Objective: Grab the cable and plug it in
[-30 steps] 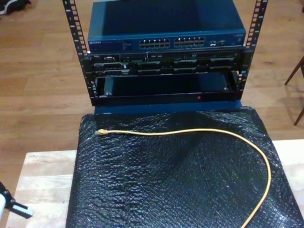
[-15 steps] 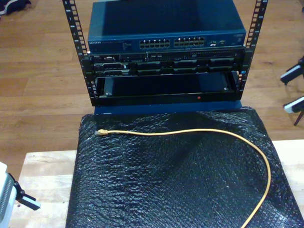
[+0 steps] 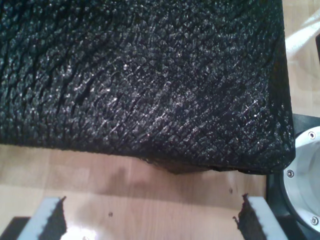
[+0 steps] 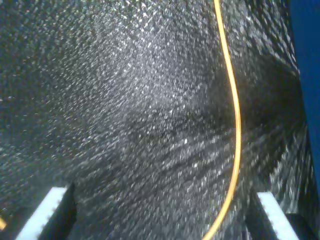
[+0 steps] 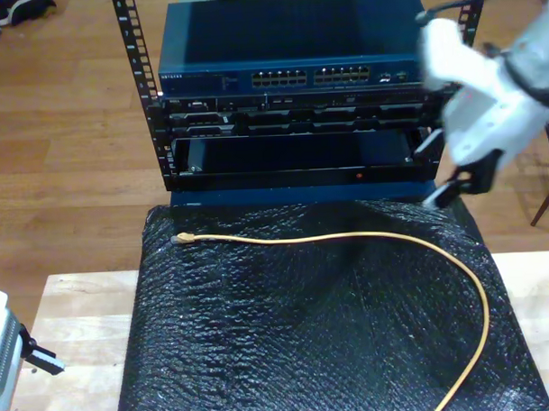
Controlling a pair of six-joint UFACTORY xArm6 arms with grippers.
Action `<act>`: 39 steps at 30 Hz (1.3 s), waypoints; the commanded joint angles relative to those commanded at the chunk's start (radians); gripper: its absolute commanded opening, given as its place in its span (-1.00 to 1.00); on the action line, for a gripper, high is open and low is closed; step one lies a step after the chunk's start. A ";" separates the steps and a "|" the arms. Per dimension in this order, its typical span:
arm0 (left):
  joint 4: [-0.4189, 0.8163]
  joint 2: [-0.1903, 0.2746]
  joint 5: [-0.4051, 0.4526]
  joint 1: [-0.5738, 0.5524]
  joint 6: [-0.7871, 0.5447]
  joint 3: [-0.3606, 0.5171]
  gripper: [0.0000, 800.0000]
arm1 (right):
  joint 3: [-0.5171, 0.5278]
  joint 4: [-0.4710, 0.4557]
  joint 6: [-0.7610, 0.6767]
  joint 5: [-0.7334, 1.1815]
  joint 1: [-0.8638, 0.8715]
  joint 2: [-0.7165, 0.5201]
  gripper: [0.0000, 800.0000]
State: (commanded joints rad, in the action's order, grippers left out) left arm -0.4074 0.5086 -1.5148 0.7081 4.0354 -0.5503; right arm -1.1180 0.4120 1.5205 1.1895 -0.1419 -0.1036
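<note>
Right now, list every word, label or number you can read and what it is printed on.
"NETGEAR": white lettering on the blue network switch, at the exterior view's left end of its front; small, so a probable reading.
Other small white print on the switch front: too blurred to read.
Cable, black mat: no text.

cable (image 5: 366, 237) end — cut off, frame edge

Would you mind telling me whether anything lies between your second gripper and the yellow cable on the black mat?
Nothing visible does. My second gripper is open above the black mat, and the cable runs bare across the mat between the jaws, with nothing on top of it.
</note>
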 joint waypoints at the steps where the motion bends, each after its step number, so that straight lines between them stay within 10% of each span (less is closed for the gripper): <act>1: 0.000 -0.002 0.000 0.000 0.002 0.002 1.00 | -0.006 0.000 -0.009 -0.014 -0.026 0.017 0.99; 32: -0.002 -0.020 0.012 0.000 0.003 0.005 1.00 | -0.445 -0.043 -0.233 -0.204 -0.404 0.520 0.99; 39: -0.002 -0.020 0.014 0.002 0.014 0.003 1.00 | -0.482 -0.181 -0.345 -0.195 -0.450 0.562 0.99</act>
State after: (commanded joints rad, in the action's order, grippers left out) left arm -0.4089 0.4887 -1.5010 0.7096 4.0492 -0.5472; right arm -1.5998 0.2309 1.1753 0.9946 -0.5915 0.4580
